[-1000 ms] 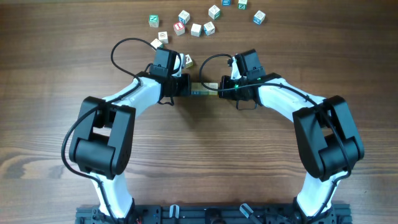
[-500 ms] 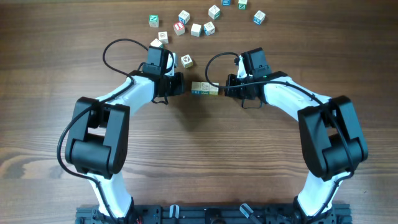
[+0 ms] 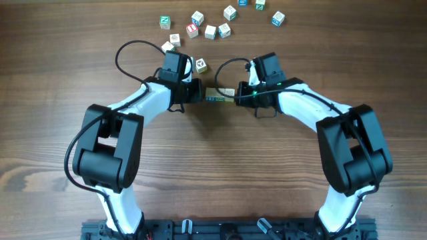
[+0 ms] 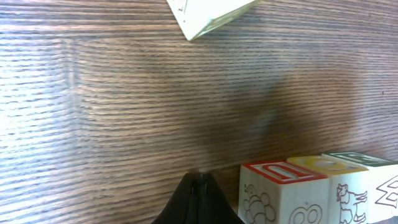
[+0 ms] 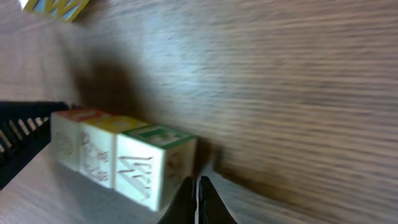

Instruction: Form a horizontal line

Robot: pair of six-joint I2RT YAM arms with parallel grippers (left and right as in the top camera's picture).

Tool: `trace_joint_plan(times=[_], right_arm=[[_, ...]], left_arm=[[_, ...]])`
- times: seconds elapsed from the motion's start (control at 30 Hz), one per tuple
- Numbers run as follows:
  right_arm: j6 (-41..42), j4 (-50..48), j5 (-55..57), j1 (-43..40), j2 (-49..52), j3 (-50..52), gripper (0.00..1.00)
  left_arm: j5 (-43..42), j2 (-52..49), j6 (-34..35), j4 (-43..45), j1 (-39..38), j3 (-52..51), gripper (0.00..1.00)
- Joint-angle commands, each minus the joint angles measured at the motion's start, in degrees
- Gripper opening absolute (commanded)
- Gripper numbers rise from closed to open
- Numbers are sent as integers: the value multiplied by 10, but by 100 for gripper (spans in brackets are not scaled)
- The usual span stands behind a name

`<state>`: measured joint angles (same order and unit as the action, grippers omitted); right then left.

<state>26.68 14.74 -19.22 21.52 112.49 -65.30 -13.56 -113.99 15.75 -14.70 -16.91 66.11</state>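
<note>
At the middle of the desk (image 3: pixel 220 167), the horizontal line (image 3: pixel 219 97) of three cubes lies edge to edge. Both arms, drawn back half a second ago, have come in again, so the left pincer (image 3: pixel 199 93) and right pincer (image 3: pixel 237 96), each shut and empty, bracket its ends, probably a squaring-up press. Overhead shows the row's ends and alone shows the loose cubes (image 3: pixel 210 30) well apart; wrist views show red, yellow and green tops flush.
</note>
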Motion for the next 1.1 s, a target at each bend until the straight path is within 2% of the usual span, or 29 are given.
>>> trace_joint_plan(times=[0.0, 1.07], right_arm=[[-10, -1, -1, 15, 16, -10, 5], [7, -15, -15, 14, 21, -10, 4]], left_arm=[[14, -21, 1, -6, -3, -20, 4], [10, -21, 1, -28, -30, -20, 4]])
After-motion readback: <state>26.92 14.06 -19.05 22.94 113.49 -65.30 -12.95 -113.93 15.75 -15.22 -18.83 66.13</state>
